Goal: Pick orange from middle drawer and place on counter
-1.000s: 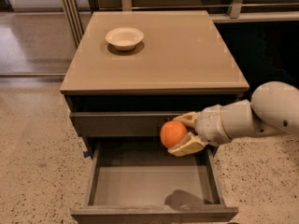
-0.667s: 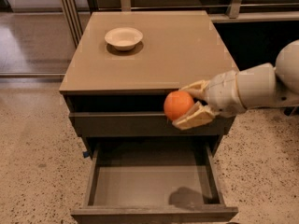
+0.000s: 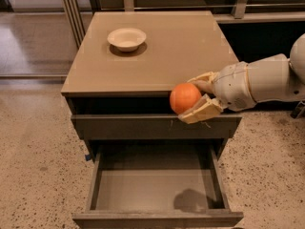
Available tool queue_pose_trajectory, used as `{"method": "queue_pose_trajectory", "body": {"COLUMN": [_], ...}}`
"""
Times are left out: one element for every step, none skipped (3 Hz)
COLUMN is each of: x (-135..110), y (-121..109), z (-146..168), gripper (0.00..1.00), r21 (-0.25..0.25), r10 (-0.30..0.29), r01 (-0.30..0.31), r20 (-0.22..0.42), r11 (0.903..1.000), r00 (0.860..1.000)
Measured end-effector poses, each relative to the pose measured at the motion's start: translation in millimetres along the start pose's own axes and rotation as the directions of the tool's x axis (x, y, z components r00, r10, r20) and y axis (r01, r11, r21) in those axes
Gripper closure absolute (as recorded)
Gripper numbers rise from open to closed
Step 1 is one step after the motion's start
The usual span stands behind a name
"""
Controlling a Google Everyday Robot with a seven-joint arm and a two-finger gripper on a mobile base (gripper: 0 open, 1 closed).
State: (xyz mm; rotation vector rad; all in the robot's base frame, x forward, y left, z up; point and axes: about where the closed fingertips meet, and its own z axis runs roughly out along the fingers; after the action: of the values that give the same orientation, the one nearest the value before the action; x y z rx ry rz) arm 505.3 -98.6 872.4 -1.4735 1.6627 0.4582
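The orange (image 3: 185, 98) is held in my gripper (image 3: 196, 98), whose pale fingers (image 3: 204, 110) are shut around it from the right. It hangs in front of the counter's front edge, above the open middle drawer (image 3: 155, 190). The drawer is pulled out, and nothing lies on its grey floor but the arm's shadow. The tan counter (image 3: 162, 51) stretches behind and above the orange. My white arm comes in from the right.
A white bowl (image 3: 127, 38) stands on the counter at the back left. The drawer above the open one (image 3: 152, 127) is closed, with pale scratches on its front. Speckled floor lies on both sides of the cabinet. Metal rails and a dark shelf run behind.
My gripper has lifted the orange up and slightly right, from just above the open drawer to the level of the counter's front edge.
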Motion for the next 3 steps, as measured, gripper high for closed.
{"method": "queue_pose_trajectory", "body": {"x": [0.1, -0.4, -1.0], "y": [-21.5, -68.5, -112.1], "z": [8.0, 25.4, 41.7], "gripper": [1.0, 1.0, 1.0], "r21": [0.049, 0.125, 0.173], "r10": [-0.05, -0.124, -0.15], "r01": [0.05, 0.123, 0.147], "r20": [-0.005, -0.004, 0.008], "r11": [0.9975, 0.9844, 0.9739], "r00": [0.999, 0.992, 0.989]}}
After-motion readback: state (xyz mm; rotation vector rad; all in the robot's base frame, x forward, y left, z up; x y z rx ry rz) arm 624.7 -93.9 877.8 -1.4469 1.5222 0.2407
